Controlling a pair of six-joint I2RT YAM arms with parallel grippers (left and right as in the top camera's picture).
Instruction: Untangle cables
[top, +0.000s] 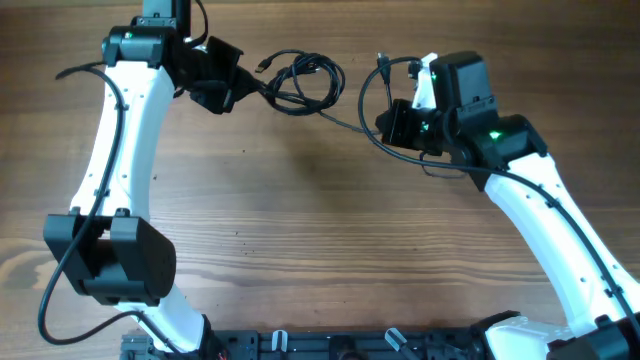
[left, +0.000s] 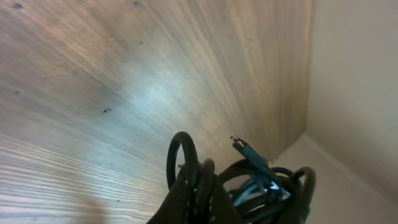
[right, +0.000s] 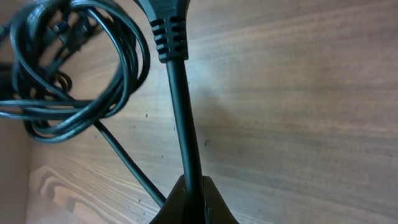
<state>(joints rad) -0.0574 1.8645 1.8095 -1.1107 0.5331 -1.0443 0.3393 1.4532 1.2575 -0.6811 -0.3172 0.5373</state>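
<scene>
Bench: wood grain. The widest open stretch lies in the middle and towards the near edge, between the two arms.
Right hand: right of centre, in the far half. Its fingers are closed to a narrow pinch on one black cord.
Held cord: smooth and black. It runs straight out from the pinch to a ribbed plug collar, with the bench well below it.
Slack strand: a thin black line runs above the bench from the right hand to the bundle. The held cord's short end runs straight up from that hand to a small plug end.
Cables: thin black cords in a loose tangle of overlapping loops, left of centre near the far edge. A small plug tip sticks out on the left side.
Left hand: at the tangle's left side, fingers drawn together on several loops. A metal-tipped plug pokes up just past them.
Far edge: the tangle sits close to it. In the left wrist view the bench ends at a pale wall, so there is little room behind.
</scene>
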